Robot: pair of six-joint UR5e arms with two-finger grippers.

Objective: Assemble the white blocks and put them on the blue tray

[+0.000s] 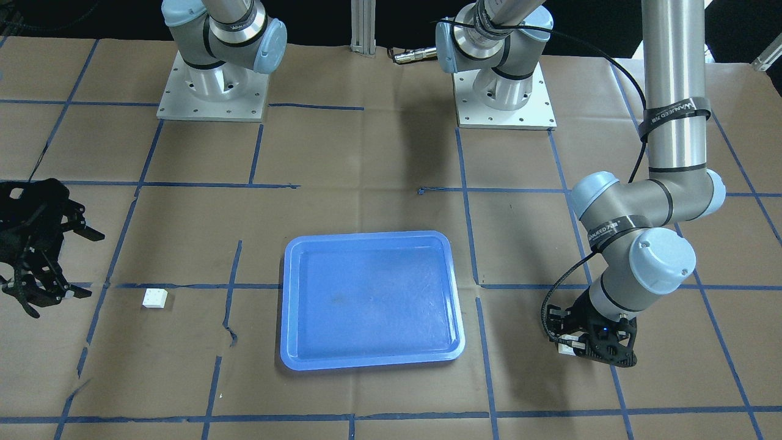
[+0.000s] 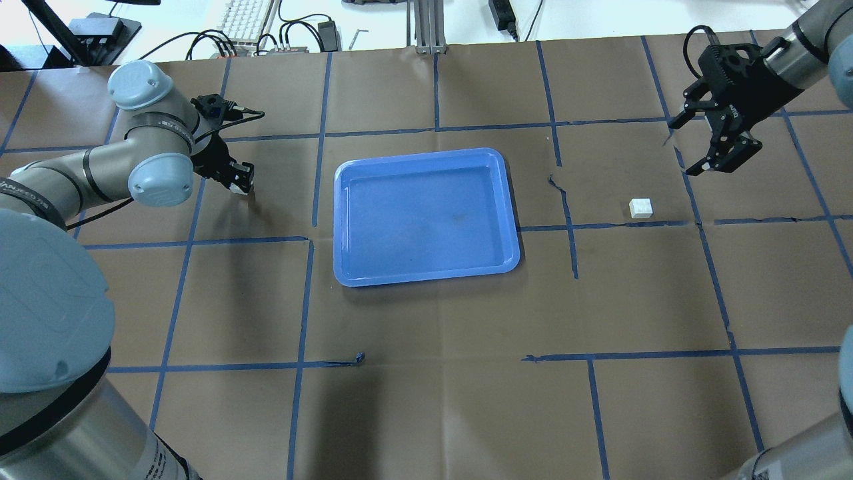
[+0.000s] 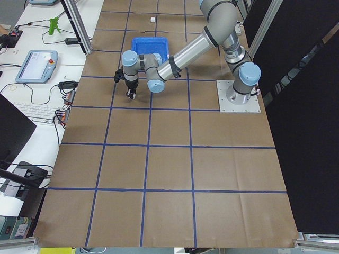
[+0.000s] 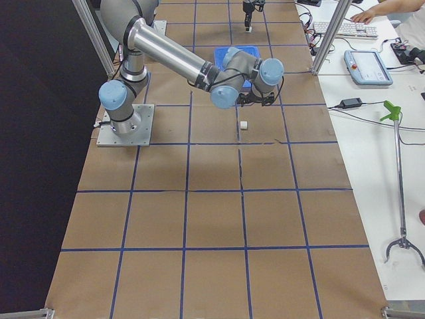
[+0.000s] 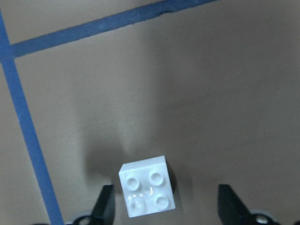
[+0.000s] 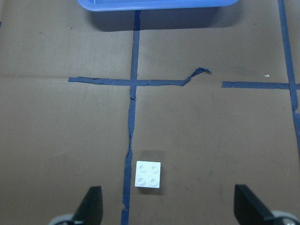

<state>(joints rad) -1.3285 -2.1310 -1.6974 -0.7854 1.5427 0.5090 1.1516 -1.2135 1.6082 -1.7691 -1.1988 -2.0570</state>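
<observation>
One white block (image 5: 147, 192) lies on the brown paper between the fingers of my left gripper (image 5: 167, 208), which is closing and low over it, nearer one finger. This gripper also shows in the overhead view (image 2: 240, 183), left of the blue tray (image 2: 426, 217). The second white block (image 2: 641, 208) lies alone on the paper right of the tray, studs up. My right gripper (image 2: 686, 148) hangs open and empty above the table, beyond that block. The right wrist view shows this block (image 6: 148, 174) ahead of the open gripper (image 6: 169, 211). The tray (image 1: 369, 299) holds nothing.
The table is covered in brown paper with a grid of blue tape (image 2: 320, 133), torn in places (image 6: 199, 71). Both arm bases (image 1: 212, 91) stand at the robot's edge. Keyboards and cables (image 2: 246, 20) lie beyond the far edge.
</observation>
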